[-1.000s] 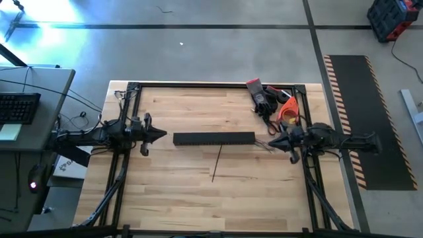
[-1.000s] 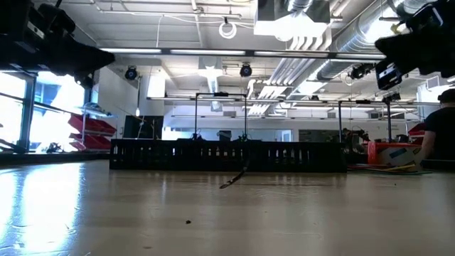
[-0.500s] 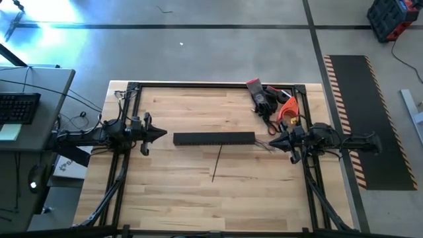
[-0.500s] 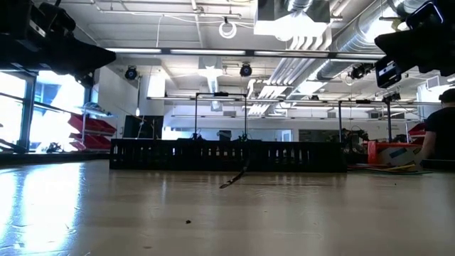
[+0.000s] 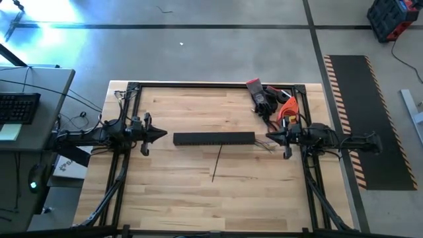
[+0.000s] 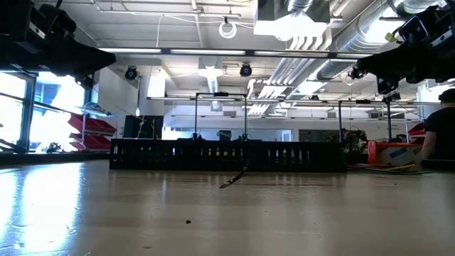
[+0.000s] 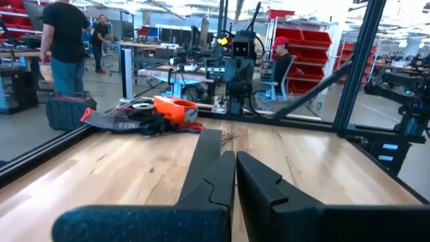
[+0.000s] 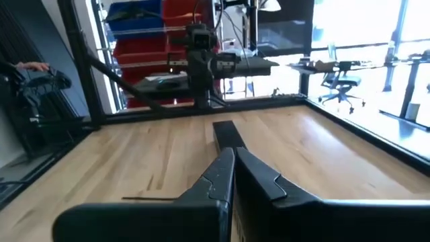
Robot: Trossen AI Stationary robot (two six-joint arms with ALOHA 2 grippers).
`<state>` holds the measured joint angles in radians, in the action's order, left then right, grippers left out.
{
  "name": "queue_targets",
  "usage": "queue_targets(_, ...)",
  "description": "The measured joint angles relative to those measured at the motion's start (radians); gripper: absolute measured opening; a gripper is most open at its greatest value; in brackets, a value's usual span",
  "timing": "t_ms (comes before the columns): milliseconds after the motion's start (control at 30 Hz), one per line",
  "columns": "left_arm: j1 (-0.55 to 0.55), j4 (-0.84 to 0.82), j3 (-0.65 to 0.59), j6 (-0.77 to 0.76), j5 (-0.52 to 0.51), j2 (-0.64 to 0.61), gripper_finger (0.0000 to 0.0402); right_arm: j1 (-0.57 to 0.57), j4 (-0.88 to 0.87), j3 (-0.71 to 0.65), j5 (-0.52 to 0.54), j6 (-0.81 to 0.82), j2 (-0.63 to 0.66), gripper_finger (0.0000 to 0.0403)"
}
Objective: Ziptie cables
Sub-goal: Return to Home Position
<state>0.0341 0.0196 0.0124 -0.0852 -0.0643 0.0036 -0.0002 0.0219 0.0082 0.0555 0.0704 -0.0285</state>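
While left gripper [image 5: 162, 134] and right gripper [image 5: 268, 137] fingers meet, wispy cables [image 5: 264, 145] seemingly fan from a long black duct [image 5: 213, 139].

Industrial robotics workshop; exposed ceiling ducts [image 6: 313, 64] at upper right of the low view, red parts bins [image 6: 87, 128] on racks at its left; workbenches [image 7: 168, 70] and people [image 7: 66, 37] in the left wrist view; hazard-striped floor mat [image 5: 363, 92] at right of the high view
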Motion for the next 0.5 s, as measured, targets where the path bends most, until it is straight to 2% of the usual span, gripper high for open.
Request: queue_targets(500, 0.004, 0.000, 0.000, 0.000, 0.001, 0.000, 0.0000, 0.000, 0.000, 0.000, -0.004, 0.008, -0.049, 0.0000)
